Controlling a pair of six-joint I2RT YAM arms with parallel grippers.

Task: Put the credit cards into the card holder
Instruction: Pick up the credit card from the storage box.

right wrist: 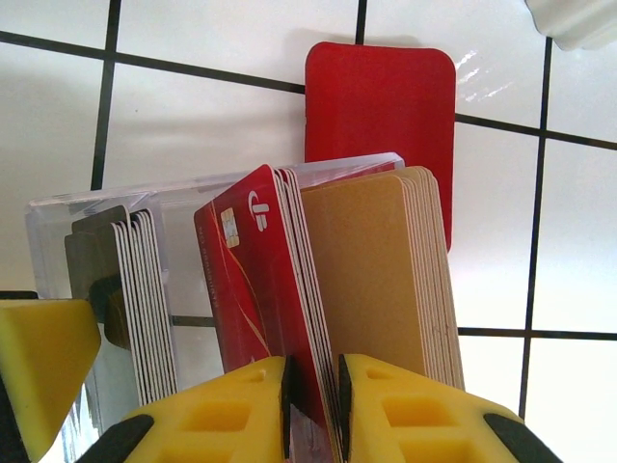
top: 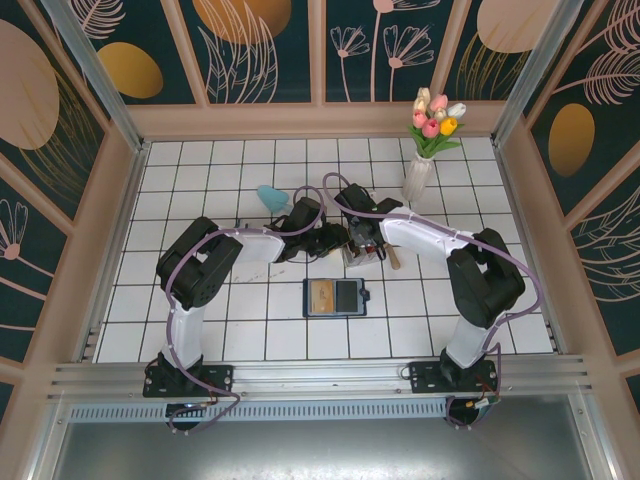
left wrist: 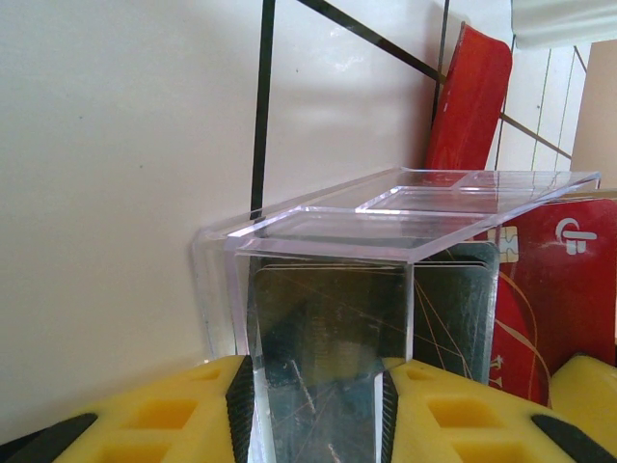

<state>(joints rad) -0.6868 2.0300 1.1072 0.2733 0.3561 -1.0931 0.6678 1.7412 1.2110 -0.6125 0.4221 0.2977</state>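
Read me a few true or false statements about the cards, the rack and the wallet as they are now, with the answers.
The right gripper is open around the red cards standing in the clear rack. True.
The card holder lies folded shut. False: it lies open on the table.
The left gripper grips the clear rack. True.
The gold-tan cards lie flat on the table. False: they stand in the clear rack beside the red ones.
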